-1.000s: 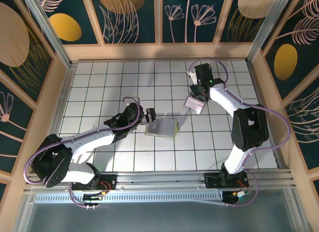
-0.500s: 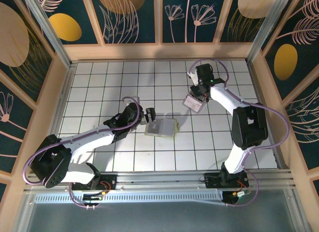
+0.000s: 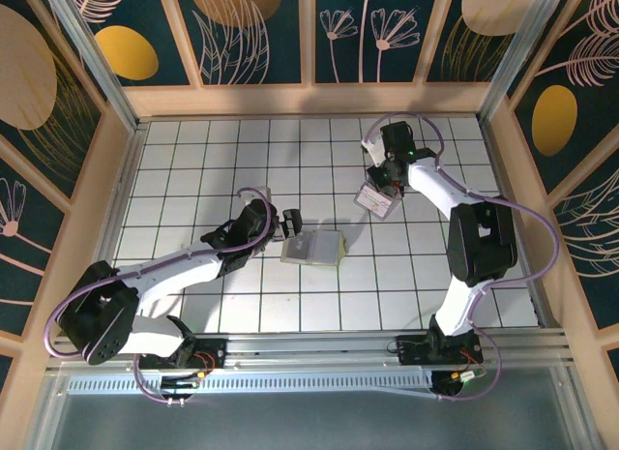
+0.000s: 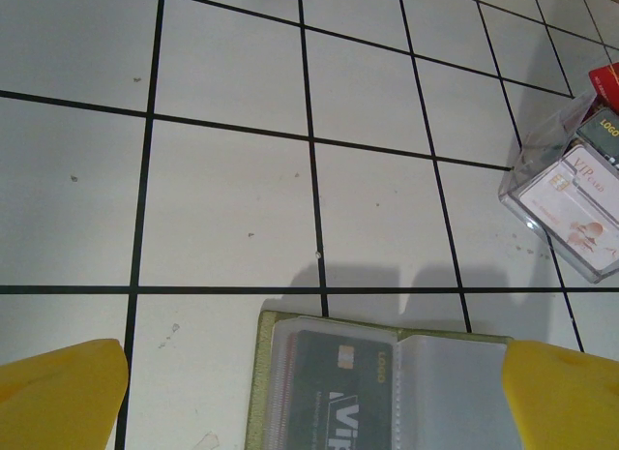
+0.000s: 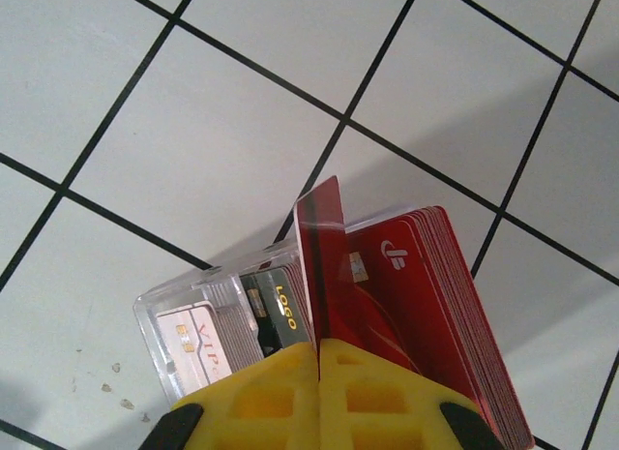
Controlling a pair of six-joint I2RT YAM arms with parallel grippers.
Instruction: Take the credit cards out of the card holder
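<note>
Lowering the red card (image 5: 322, 256) into the clear box (image 5: 179, 324) is, we judge, the step in hand. Our right claw (image 5: 319, 358) is pressed together on one end of the card and holds it on edge, close beside the red stack (image 5: 435, 305) that already stands in the box. To do this well, we would keep the card parallel to that stack and ease it down into the gap beside it. We would let go only once its edge sits inside the box walls, so it cannot tip onto the worktop (image 3: 193, 160).

Our left claw (image 3: 288, 225) is spread wide and hovers at the left edge of the card holder (image 3: 314, 247). The holder lies open near the middle of the worktop, with a dark card (image 4: 334, 397) showing in one clear sleeve.

Box and holder sit apart, with bare tiles between them. Open tiles stretch left and far. The wooden walls (image 3: 126, 140) stand well clear of both claws.
</note>
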